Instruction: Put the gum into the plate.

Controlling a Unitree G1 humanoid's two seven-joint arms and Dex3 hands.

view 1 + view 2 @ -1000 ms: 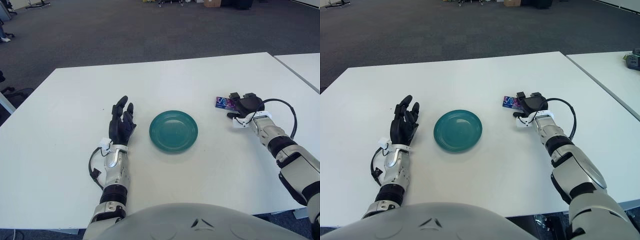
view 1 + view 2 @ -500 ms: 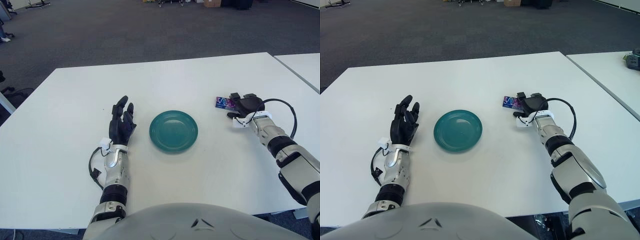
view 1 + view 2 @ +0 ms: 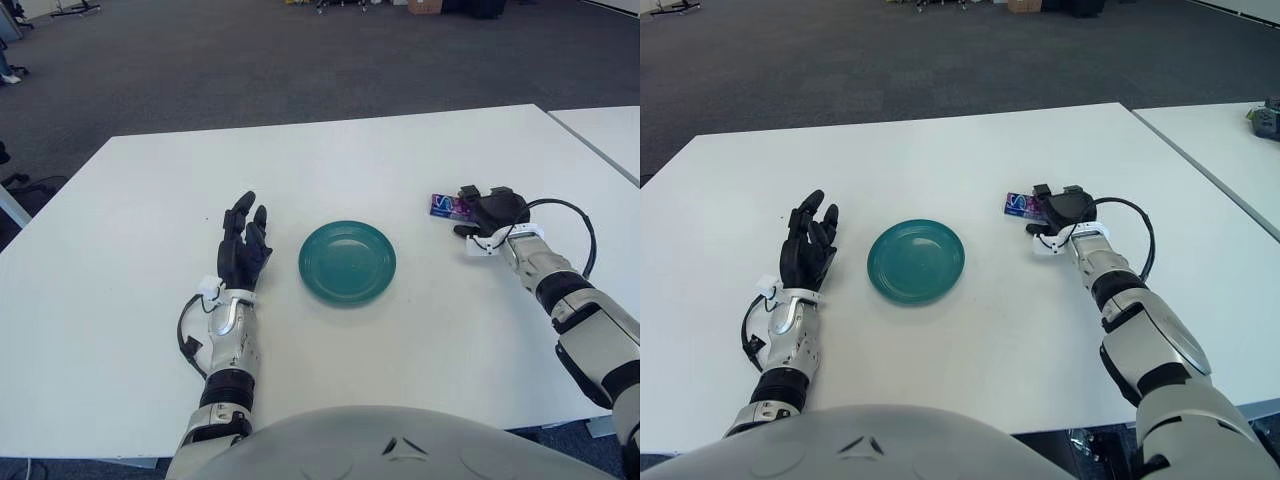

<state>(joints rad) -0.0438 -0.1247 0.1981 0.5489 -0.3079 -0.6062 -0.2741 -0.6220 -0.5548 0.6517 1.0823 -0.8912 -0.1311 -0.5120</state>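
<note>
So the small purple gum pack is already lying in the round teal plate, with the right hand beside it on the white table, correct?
Not quite. The round teal plate holds nothing; the small purple gum pack lies on the white table to the plate's right, as the left eye view shows. The right hand is indeed beside it. The left hand shows left of the plate.

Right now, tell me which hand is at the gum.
The right hand, its fingers over the gum right of the plate. The left hand shows open left of it.
</note>
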